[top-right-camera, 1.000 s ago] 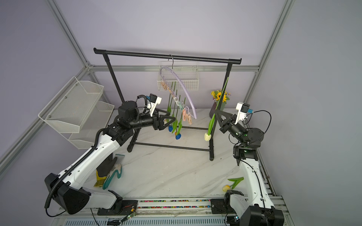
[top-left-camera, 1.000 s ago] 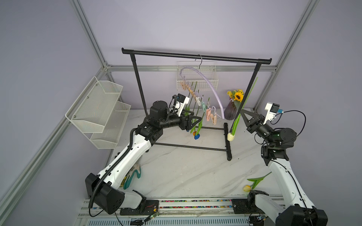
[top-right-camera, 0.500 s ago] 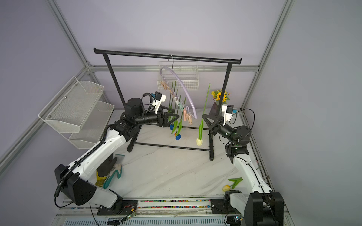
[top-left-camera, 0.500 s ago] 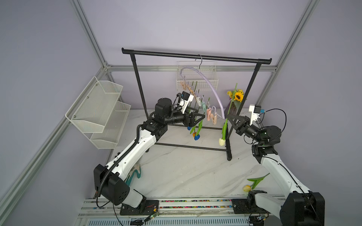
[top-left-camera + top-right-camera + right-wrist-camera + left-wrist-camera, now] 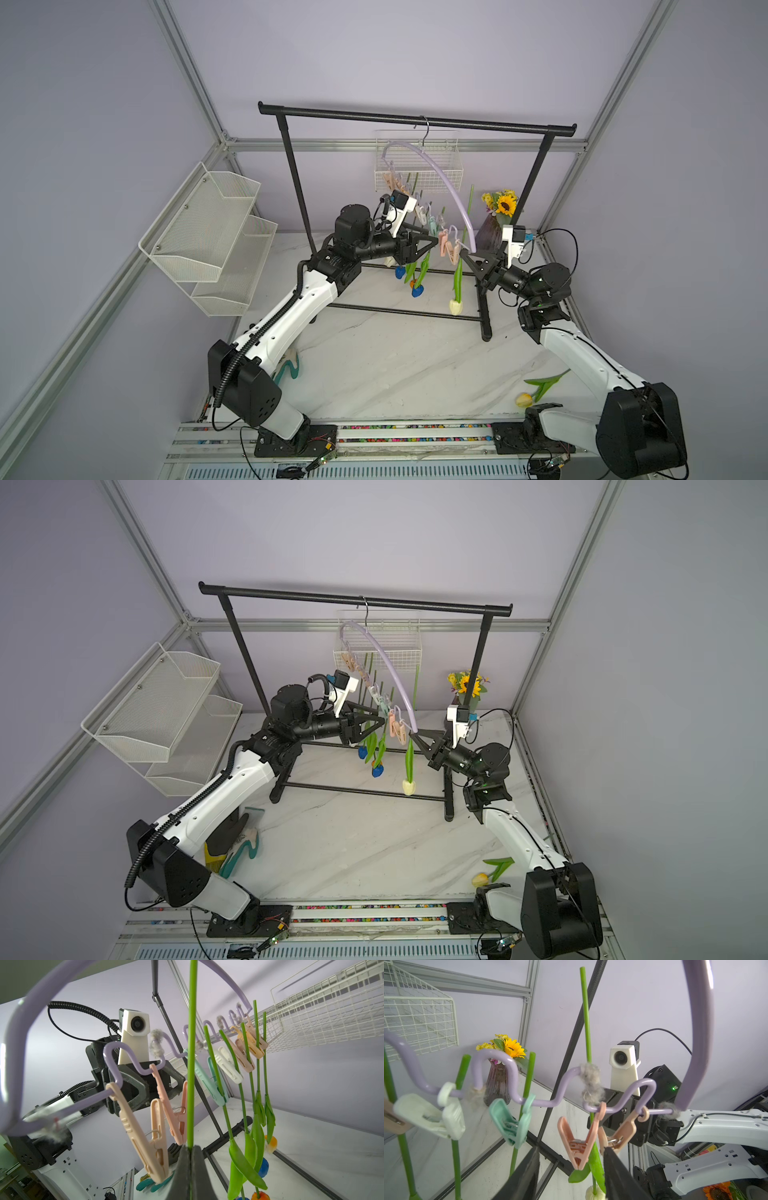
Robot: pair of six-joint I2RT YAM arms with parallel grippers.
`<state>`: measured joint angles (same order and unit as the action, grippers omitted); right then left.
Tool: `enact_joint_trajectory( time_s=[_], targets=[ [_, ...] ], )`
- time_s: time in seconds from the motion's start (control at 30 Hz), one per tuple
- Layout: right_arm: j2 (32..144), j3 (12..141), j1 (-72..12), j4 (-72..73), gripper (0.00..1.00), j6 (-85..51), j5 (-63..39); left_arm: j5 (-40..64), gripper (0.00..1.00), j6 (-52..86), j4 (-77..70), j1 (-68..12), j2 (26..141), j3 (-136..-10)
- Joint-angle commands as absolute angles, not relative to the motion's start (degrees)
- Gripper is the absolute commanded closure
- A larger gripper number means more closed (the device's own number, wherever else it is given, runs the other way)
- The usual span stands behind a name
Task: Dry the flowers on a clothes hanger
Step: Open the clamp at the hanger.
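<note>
Our right gripper (image 5: pixel 189 1154) is clamped on a tulip (image 5: pixel 191 1064), held by its stem with the head hanging down, beside a pink clothespin (image 5: pixel 564 1132) on the hanger (image 5: pixel 699 1032). The tulip looks light, springy and slick, so we judge bare mid-stem the best hold. Our left gripper (image 5: pixel 571 1149) stands apart around that clothespin.

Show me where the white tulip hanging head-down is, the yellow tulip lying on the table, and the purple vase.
white tulip (image 5: pixel 456 307): a top view, on its hanging flower head.
yellow tulip (image 5: pixel 523 400): a top view, on its yellow head.
purple vase (image 5: pixel 497 1086): left wrist view, on its ribbed body.
</note>
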<state>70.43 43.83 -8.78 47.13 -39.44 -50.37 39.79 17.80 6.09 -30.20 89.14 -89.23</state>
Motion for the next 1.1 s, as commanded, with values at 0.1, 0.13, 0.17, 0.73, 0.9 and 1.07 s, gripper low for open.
enact_joint_trajectory(
  time_s=[0.1,0.13,0.17,0.73,0.9,1.07],
  targets=[
    [71.84,46.13,-10.90,47.83,1.00,-37.24,-49.20,39.73,0.48,17.06,4.50,-31.10,90.35,-92.36],
    [71.96,46.33,-11.16,47.65,1.00,-37.05,-49.13,39.71,0.48,17.13,4.54,-31.24,90.48,-92.49],
    [72.03,46.40,-11.39,47.51,1.00,-36.93,-49.01,39.78,0.48,17.01,4.68,-31.41,90.68,-92.76],
    [73.60,48.69,-13.46,46.13,1.00,-35.99,-49.04,40.27,0.41,16.95,5.61,-32.34,92.68,-95.11],
    [74.24,49.45,-13.78,46.14,1.00,-36.19,-49.03,40.77,0.41,17.09,5.69,-32.32,93.11,-95.43],
    [74.95,50.19,-14.12,46.49,1.00,-36.64,-48.69,41.13,0.41,17.11,5.80,-32.42,93.57,-95.53]
  ],
)
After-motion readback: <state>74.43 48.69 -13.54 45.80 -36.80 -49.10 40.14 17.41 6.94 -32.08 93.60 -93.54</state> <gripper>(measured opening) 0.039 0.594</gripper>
